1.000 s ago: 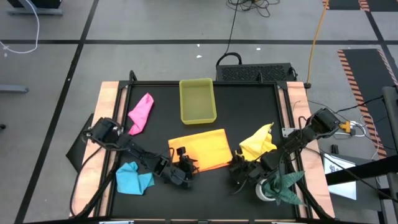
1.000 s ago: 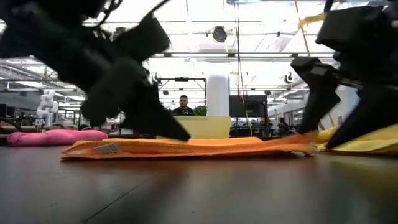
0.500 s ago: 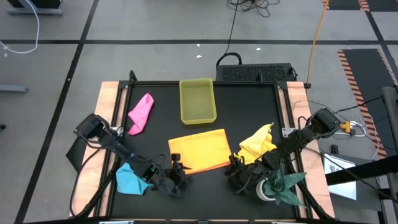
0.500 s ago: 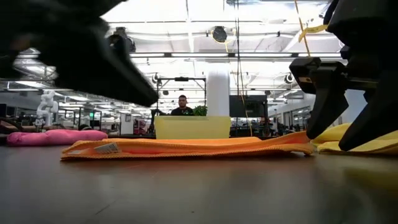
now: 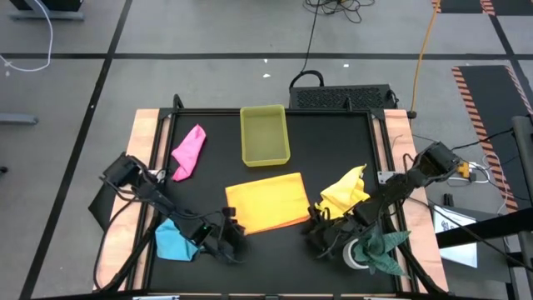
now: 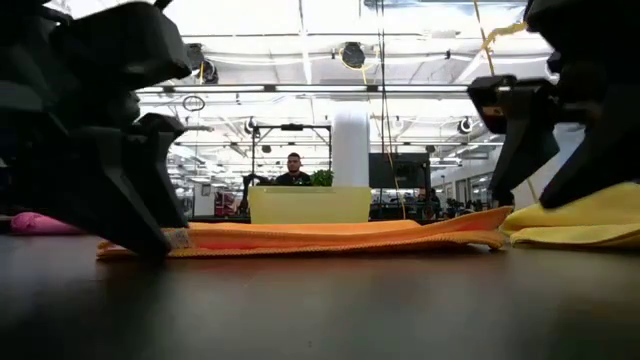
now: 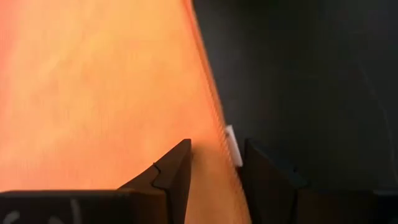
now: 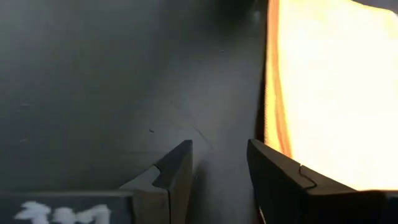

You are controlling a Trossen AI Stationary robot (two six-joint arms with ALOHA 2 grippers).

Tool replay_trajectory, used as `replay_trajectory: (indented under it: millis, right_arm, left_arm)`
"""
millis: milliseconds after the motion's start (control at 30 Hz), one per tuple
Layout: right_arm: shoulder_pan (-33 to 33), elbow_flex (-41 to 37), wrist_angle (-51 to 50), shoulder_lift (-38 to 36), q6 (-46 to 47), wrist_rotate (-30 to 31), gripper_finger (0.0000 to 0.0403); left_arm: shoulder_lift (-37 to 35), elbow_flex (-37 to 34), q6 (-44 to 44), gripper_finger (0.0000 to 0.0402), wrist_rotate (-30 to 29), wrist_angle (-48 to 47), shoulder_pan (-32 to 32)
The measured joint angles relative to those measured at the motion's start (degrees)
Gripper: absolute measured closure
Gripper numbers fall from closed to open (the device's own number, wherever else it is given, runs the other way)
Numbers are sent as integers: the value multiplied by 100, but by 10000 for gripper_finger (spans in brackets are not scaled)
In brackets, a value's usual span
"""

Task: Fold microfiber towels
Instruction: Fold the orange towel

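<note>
Both grippers low at the front corners of the orange towel (image 5: 266, 200), spread flat at centre frame on the black table (image 5: 333, 142).

Left gripper (image 7: 214, 163): jaws parted, astride the towel's tagged edge, not closed on it. Right gripper (image 8: 219, 163): jaws parted over bare table, towel edge just beside one finger. Yellow towel (image 5: 346, 191) right; pink towel (image 5: 189, 150) upper left; blue towel (image 5: 172, 240) lower left.
</note>
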Motion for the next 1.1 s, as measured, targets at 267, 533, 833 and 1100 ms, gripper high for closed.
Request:
replay_trajectory:
  millis: [267, 533, 833, 1100]
  right_arm:
    - [19, 6, -1012, -617, 538, 603, 259]
    - [10, 2, -810, 42, 408, 1049, 234]
    - [-30, 7, 529, 918, -453, 1408, 155]
    - [-27, 305, 601, 1486, -840, 2578, 173]
  left_arm:
    - [-63, 5, -546, 251, -162, -554, -166]
    - [-63, 5, -730, 338, -149, -668, -173]
    - [-56, -3, -797, 382, -178, -569, -170]
    - [-55, -8, -796, 393, -188, -523, -170]
